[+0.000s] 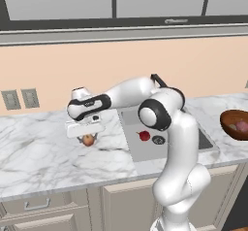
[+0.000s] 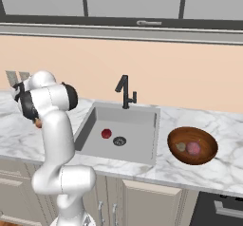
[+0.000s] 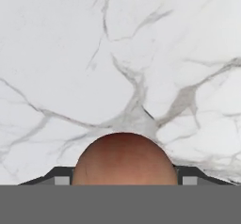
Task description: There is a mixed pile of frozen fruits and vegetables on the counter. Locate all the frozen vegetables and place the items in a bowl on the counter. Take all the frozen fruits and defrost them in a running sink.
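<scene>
The counter (image 1: 43, 152) is white marble with grey veins, running the width of the room over beige cabinets, a peach wall and two outlets behind it. The grey sink (image 2: 137, 123) is sunk into it right of the arm, with a black faucet (image 2: 125, 92) at the far edge. The dark red stemmed fruit (image 2: 106, 133) lies beside the drain, presumably dropped there to defrost; I can't tell whether water is running. Further right sits the wooden bowl (image 2: 207, 150), holding the pinkish-purple ball (image 2: 193, 147), the vegetable sorted where it belongs, and a small olive-brown piece (image 2: 181, 146) touching it. Left of the sink, the end effector (image 1: 87, 139) points down at the counter, its fingers either side of the orange-yellow apple-like fruit (image 3: 124, 159). They grip it.
</scene>
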You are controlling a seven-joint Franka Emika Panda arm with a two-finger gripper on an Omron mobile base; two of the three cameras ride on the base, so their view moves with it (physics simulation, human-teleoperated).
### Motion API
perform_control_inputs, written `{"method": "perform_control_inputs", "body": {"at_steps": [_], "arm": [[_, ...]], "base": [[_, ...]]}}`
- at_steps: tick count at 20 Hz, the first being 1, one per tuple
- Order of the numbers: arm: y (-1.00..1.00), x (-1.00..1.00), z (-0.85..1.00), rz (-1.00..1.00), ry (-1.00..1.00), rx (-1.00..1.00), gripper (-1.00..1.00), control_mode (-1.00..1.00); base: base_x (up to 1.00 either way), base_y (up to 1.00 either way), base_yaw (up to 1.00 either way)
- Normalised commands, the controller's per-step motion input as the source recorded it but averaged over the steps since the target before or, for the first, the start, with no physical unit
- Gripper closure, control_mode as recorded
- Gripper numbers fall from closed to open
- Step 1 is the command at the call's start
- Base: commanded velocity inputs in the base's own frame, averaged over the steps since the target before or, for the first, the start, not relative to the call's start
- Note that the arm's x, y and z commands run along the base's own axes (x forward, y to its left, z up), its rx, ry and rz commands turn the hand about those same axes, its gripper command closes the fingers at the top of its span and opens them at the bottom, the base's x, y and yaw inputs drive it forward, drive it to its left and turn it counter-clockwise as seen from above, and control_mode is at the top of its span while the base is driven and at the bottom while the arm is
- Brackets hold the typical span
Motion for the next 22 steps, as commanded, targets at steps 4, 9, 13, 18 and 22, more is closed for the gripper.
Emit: {"method": "perform_control_inputs", "body": {"at_steps": [4, 9, 13, 18, 22], "arm": [[-0.32, -0.14, 0.3, -0.03, -0.04, 0.02, 1.0, -1.0], [-0.35, -0.05, 0.17, -0.02, -0.1, 0.02, 1.0, -1.0], [-0.35, 0.0, 0.19, -0.05, -0.06, 0.06, 1.0, -1.0], [-0.35, 0.01, 0.17, -0.04, 0.0, 0.03, 1.0, -1.0], [-0.35, 0.0, 0.02, -0.07, 0.02, -0.03, 1.0, -1.0]], "base": [[0.0, 0.0, 0.0], [0.0, 0.0, 0.0], [0.0, 0.0, 0.0], [0.0, 0.0, 0.0], [0.0, 0.0, 0.0]]}}
